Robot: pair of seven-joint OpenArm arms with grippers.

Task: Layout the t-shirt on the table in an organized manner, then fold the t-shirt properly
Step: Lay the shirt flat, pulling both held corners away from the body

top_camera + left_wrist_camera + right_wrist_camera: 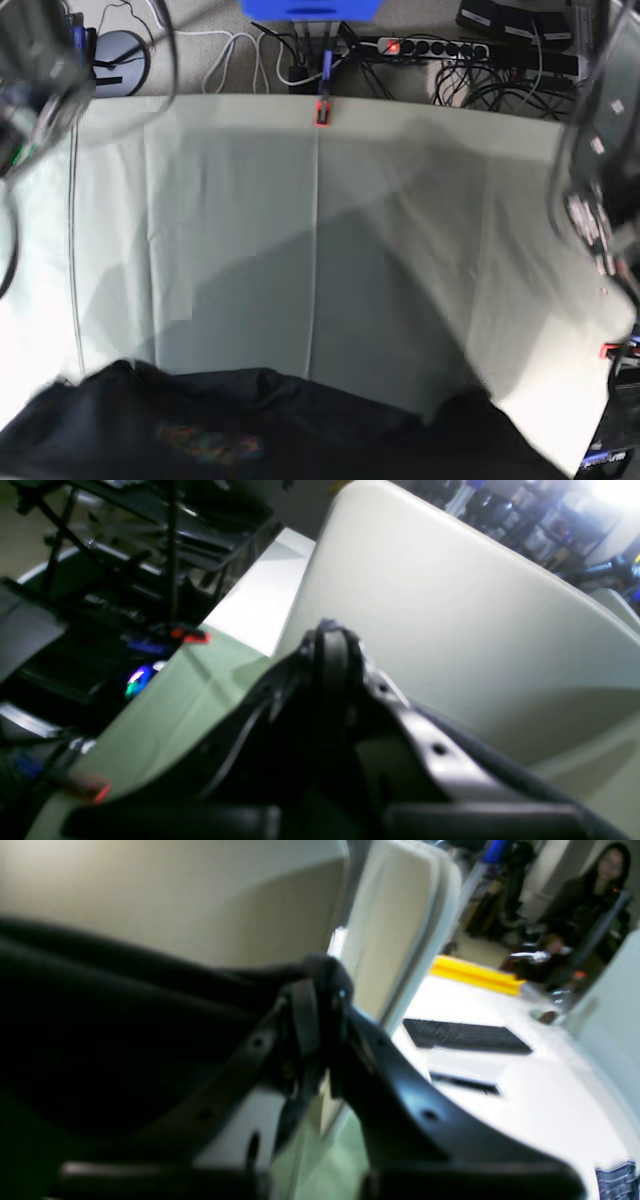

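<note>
The black t-shirt (300,430) spreads across the bottom of the base view, with its rainbow print (205,440) showing faintly, and its top edge rises at both sides. The table (400,250), under pale grey-green cloth, lies bare behind it. In the right wrist view my right gripper (320,977) is shut, and dark t-shirt (100,1040) fabric runs from its tips off to the left. In the left wrist view my left gripper (330,632) is shut high over the table (165,715), with dark cloth pinched between its fingers. Both grippers are out of the base view.
Red clamps (322,110) (612,350) grip the table's far and right edges. Cables and a power strip (430,47) lie beyond the far edge. A beige upright panel (450,630) stands behind the left gripper. A keyboard (465,1036) sits on a white desk, with a person (595,895) beyond it.
</note>
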